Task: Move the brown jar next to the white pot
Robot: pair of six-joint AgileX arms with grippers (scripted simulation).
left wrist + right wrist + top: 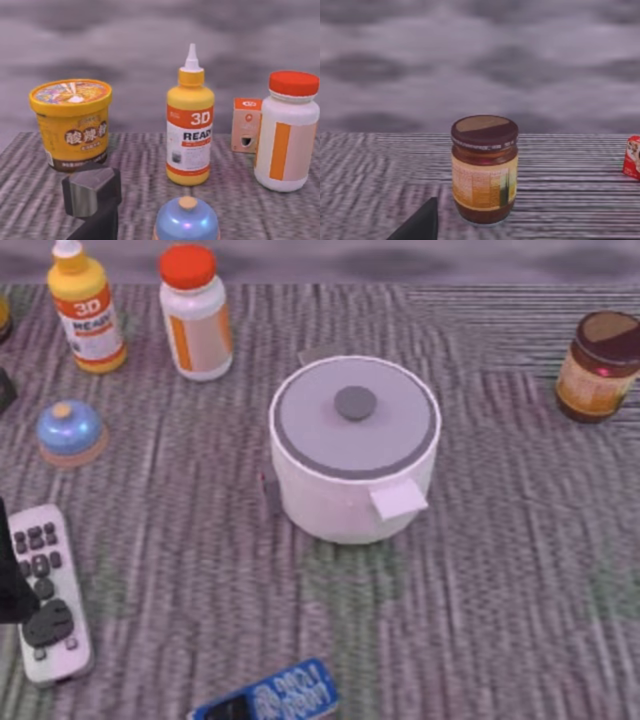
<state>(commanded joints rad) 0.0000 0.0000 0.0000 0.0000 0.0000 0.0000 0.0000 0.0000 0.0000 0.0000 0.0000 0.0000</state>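
Observation:
The brown jar stands upright at the far right of the table, with a dark lid and a yellow-orange label. It is well apart from the large white pot at the table's middle. In the right wrist view the jar is straight ahead, untouched, and only a dark corner of my right gripper shows, short of it. The right arm does not appear in the top view. My left arm is parked at the left edge, over the remote.
At the back left stand a yellow bottle and a white bottle with a red cap. A blue bell, a white remote and a blue packet lie left and front. A noodle cup stands far left.

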